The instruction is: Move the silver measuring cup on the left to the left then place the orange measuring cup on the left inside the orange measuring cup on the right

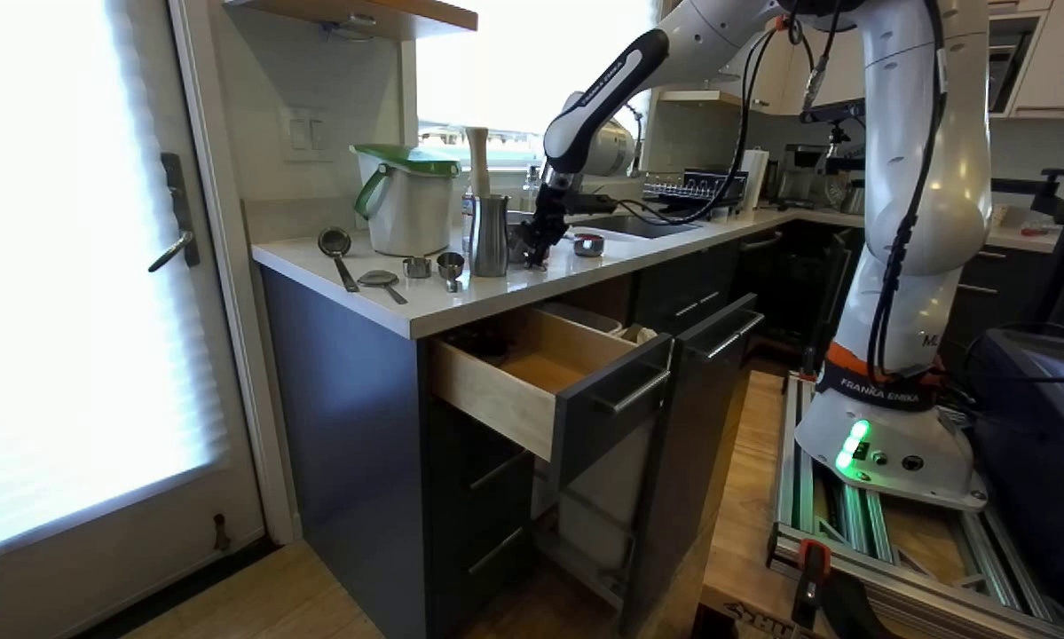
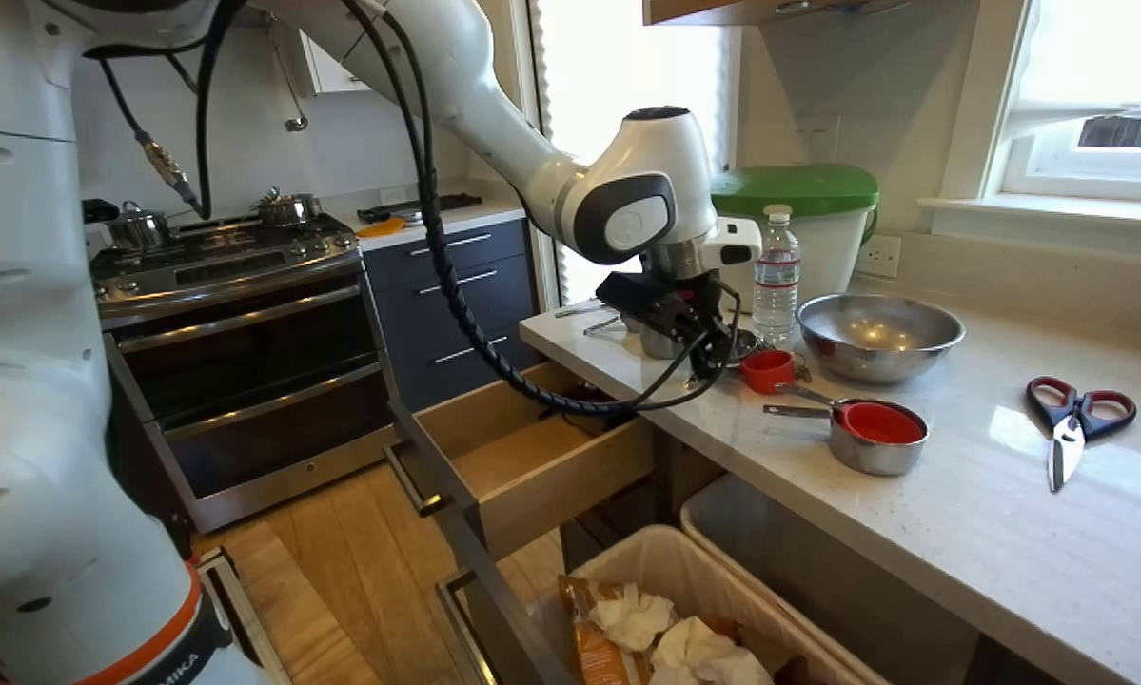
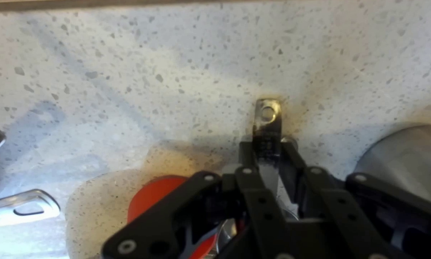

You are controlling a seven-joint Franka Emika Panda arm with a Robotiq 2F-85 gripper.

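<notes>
My gripper [image 3: 267, 149] points down at the counter, with its fingertips shut on both sides of a silver measuring cup's flat handle [image 3: 268, 117]. The cup's bowl is mostly hidden by the gripper; part shows behind it in an exterior view [image 2: 744, 344]. The left orange measuring cup, red-looking [image 2: 768, 371], stands close beside the gripper and shows partly in the wrist view [image 3: 157, 194]. The right orange measuring cup [image 2: 879, 422] sits inside another silver measuring cup [image 2: 876, 457] nearer the counter's front edge. The gripper also shows in an exterior view [image 1: 539, 264].
A steel tumbler [image 1: 490, 235] stands close beside the gripper. A metal bowl [image 2: 879, 338], water bottle [image 2: 777, 276], green-lidded bin [image 2: 794, 190] and scissors [image 2: 1074, 419] are on the counter. Small cups and strainers [image 1: 379, 280] lie at its end. A drawer [image 1: 540, 355] stands open below.
</notes>
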